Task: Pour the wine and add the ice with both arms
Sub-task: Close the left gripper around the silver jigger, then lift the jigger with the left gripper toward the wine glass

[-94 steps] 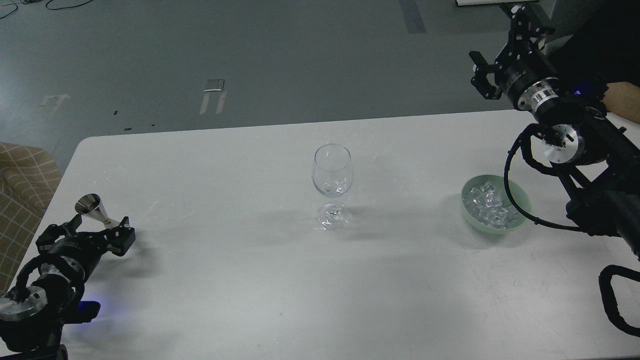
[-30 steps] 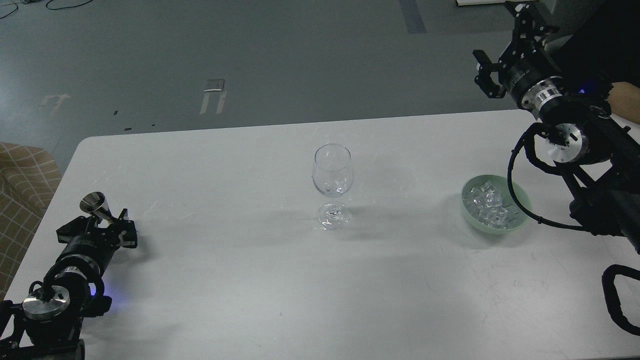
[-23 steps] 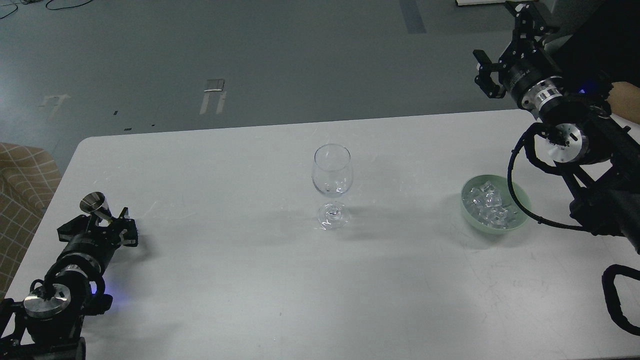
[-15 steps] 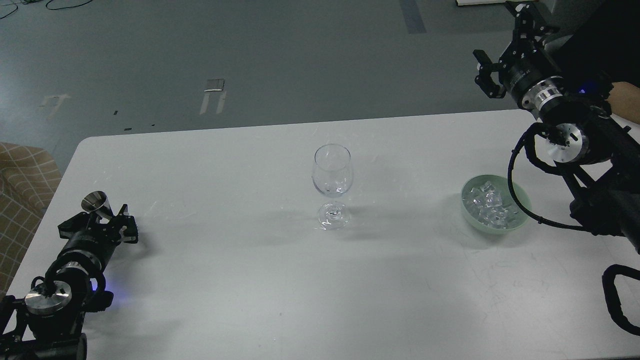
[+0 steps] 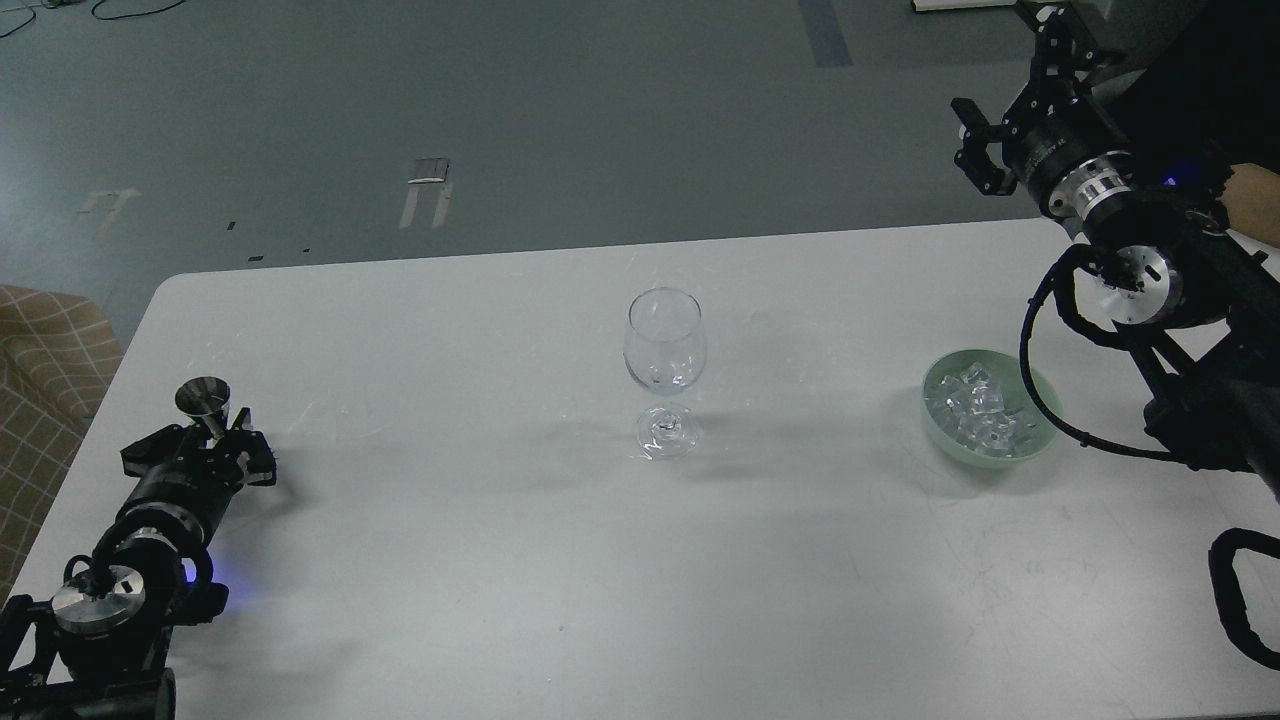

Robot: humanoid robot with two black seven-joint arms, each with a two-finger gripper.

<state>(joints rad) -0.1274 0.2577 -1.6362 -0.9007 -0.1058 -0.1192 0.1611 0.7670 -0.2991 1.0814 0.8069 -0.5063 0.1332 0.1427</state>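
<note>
An empty clear wine glass [image 5: 665, 350] stands upright at the middle of the white table [image 5: 500, 560]. Clear ice chunks [image 5: 978, 408] lie in a pale green bowl [image 5: 1040, 385] at the right. My left gripper [image 5: 218, 445] is low over the table's left edge, shut on the waist of a small silver metal jigger [image 5: 203, 396], whose mouth faces up. My right gripper [image 5: 978, 142] is raised high beyond the table's far right corner, above and behind the bowl, with its fingers apart and empty.
A black cable loop [image 5: 1035, 345] from my right arm hangs over the bowl's right rim. A checked fabric seat [image 5: 45, 350] stands past the table's left edge. A person's hand [image 5: 1255, 200] shows at the far right.
My left gripper has turned the jigger more upright and shifted it slightly right. My right arm has shifted a little. The glass and bowl have not moved.
</note>
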